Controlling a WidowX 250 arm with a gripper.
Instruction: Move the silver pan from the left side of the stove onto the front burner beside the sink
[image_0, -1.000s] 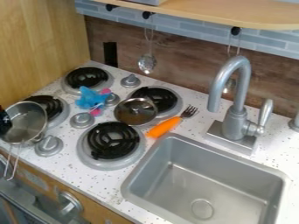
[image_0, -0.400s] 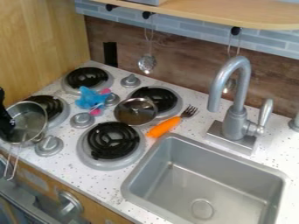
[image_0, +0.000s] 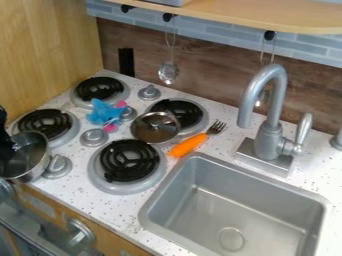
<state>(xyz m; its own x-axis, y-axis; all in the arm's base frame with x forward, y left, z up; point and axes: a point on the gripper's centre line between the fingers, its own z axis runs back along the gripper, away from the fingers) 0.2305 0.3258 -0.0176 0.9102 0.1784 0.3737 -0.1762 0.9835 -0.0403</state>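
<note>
Toy kitchen; wood panel (image_0: 47, 50) at 10-11 o'clock, blue-gray tile (image_0: 214, 32) and brown backsplash (image_0: 200, 62) at 12-1. Shelf (image_0: 260, 14) above, two hanging ladles (image_0: 168, 73) below it. Desk (image_0: 73, 187) white, dark specks. Sink (image_0: 200, 201) 5 o'clock, faucet (image_0: 269, 142) 3 o'clock. Four black-coil burners (image_0: 130, 161): 10 o'clock, 9 o'clock, between 7 and 8, and near center. Gray knobs (image_0: 94, 137) between and beside them. Oven front (image_0: 40, 225) 7-8 o'clock.

Pot (image_0: 33, 169): metal, between 8 and 9 o'clock, at desk's front-left edge, just beside a knob, below the 9 o'clock burner. Mouth faces up, outer wall shows on its 4-6 o'clock side. Body round; direction of its long axis can't be told. Black hand (image_0: 8, 148) over pot's mouth, on its 10 o'clock side; can't tell if it is apart, together or clamped on the rim.

Blue toy (image_0: 103, 112) with pink bits, 10 o'clock, among burners. Round metal lid or pan (image_0: 155, 127) partly over the near-center burner. Fork (image_0: 188, 145) just beside it, orange handle toward 7-8 o'clock, tines 1-2 o'clock.
</note>
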